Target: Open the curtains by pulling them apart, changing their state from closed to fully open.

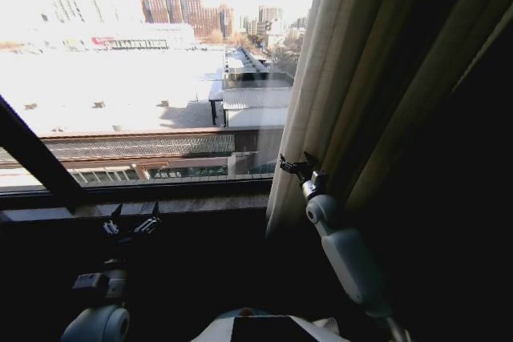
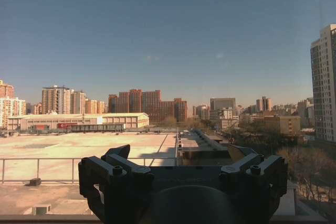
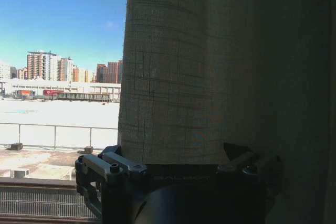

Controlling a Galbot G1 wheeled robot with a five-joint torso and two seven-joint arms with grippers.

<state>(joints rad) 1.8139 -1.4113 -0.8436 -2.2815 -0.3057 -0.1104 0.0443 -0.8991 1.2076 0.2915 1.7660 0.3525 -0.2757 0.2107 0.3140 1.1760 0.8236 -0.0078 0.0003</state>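
Head view: high, behind both arms, looks forward and down at the window sill [image 1: 184, 202] and out through the glass; curtains [image 1: 337, 94] fill its right half.

Left wrist view: low, just behind the left gripper [image 2: 181, 174], faces straight out the window at the rooftops and skyline, horizon level.

Right wrist view: just behind the right gripper [image 3: 178, 163], very close to the curtains [image 3: 210, 66], facing outward.

Shared by all three views: the red-brick towers [image 1: 180, 10] [image 2: 147, 103] [image 3: 107, 72].
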